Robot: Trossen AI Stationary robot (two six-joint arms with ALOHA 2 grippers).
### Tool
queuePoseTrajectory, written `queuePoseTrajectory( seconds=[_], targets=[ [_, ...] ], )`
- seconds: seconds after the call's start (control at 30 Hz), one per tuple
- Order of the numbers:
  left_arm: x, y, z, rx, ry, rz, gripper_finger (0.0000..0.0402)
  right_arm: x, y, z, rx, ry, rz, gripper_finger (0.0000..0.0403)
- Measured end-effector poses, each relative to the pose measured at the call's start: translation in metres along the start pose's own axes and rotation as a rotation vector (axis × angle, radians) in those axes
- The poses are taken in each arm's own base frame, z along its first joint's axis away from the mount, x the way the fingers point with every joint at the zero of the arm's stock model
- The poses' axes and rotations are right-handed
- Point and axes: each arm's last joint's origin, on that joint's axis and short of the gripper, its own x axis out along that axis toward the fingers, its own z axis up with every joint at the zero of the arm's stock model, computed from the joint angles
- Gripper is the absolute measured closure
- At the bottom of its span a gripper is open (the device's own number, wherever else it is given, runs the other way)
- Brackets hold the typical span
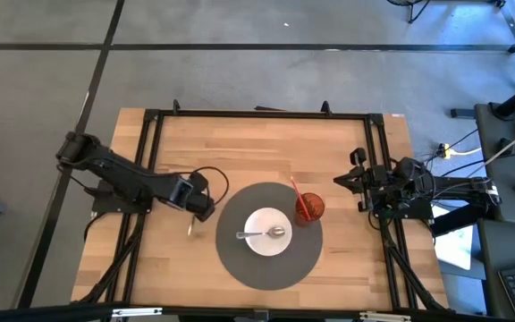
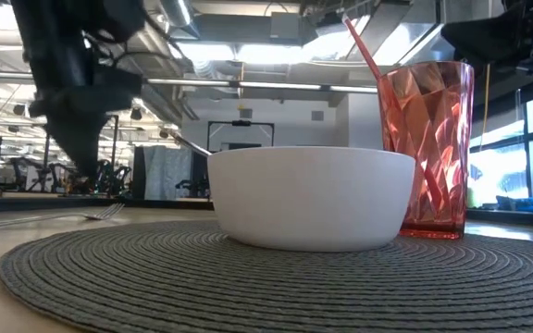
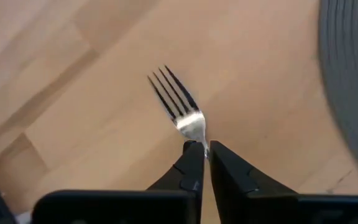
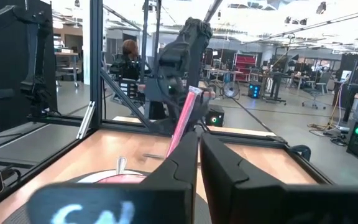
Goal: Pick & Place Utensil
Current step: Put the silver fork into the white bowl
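A silver fork (image 3: 178,102) lies flat on the wooden table just left of the round grey placemat (image 1: 240,261). It also shows in the high view (image 1: 190,229) and the low view (image 2: 54,220). My left gripper (image 3: 204,152) stands over it (image 1: 206,212), nearly shut, clear of the fork. The handle behind the fingers is hidden by the gripper. My right gripper (image 1: 338,182) waits shut by the table's right edge (image 4: 199,146). My left gripper holds nothing between its two fingertips. The fingers come from above, slanting down. The fork lies level on the table with its tines pointing away past the fingertips.
On the placemat stand a white bowl (image 1: 266,234) with a spoon (image 1: 275,233) in it and a red faceted cup (image 2: 428,148) holding a pink straw (image 2: 364,46). Black frame rails (image 1: 150,170) run along the table's left, right and far sides.
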Motion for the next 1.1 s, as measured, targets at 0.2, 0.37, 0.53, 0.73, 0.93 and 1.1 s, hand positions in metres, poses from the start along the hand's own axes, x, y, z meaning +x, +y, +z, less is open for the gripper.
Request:
queuePoseTrajectory(
  seconds=[0.2, 0.37, 0.53, 0.73, 0.93, 1.1],
  targets=[
    [0.011, 0.001, 0.007, -0.006, 0.087, -0.081, 0.0328, 0.000, 0.000, -0.002, -0.003, 0.017, 0.002, 0.0382],
    [0.017, 0.000, 0.013, -0.065, 0.143, -0.118, 0.0276, 0.000, 0.000, -0.002, -0.003, 0.017, 0.002, 0.0382],
    [0.026, -0.002, 0.012, -0.065, 0.199, -0.097, 0.0243, 0.000, 0.000, -0.002, -0.001, 0.016, 0.002, 0.0382],
    [0.041, -0.008, 0.006, -0.042, 0.275, -0.049, 0.0236, 0.000, 0.000, -0.002, -0.003, 0.017, 0.002, 0.0382],
    [0.056, -0.011, 0.005, -0.025, 0.319, 0.009, 0.0255, 0.000, 0.000, -0.002, 0.000, 0.017, 0.003, 0.0382],
    [0.060, -0.012, 0.006, -0.030, 0.335, 0.017, 0.0292, 0.000, 0.000, -0.002, 0.000, 0.017, 0.003, 0.0382]
  ],
)
